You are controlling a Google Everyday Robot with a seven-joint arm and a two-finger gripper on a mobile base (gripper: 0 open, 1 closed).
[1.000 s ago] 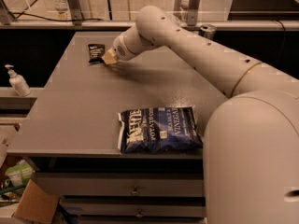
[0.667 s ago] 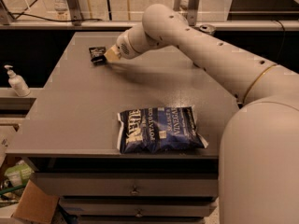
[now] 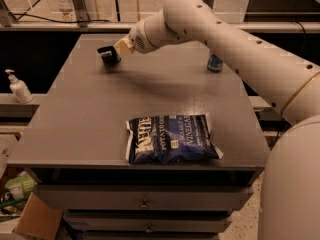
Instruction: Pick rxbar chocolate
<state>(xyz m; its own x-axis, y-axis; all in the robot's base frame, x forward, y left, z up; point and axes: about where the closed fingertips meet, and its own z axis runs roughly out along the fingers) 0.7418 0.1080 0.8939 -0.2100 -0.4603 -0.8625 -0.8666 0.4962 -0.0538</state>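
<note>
The rxbar chocolate (image 3: pixel 107 54), a small black wrapper, is at the far left of the grey table (image 3: pixel 85 114). It stands tilted on edge at the tips of my gripper (image 3: pixel 118 50), with a shadow on the table below it. My gripper reaches in from the right on the white arm (image 3: pixel 210 24). Its tan fingers (image 3: pixel 124 46) are closed on the bar's right end.
A large dark-blue chip bag (image 3: pixel 172 145) lies near the table's front edge. A blue can (image 3: pixel 215 63) stands at the far right, partly hidden by the arm. A soap pump bottle (image 3: pixel 19 88) stands on a ledge to the left. Drawers are below the tabletop.
The bar lay flat on the table beside the gripper before. Now it is tilted up at the fingertips. The arm has shifted slightly.
</note>
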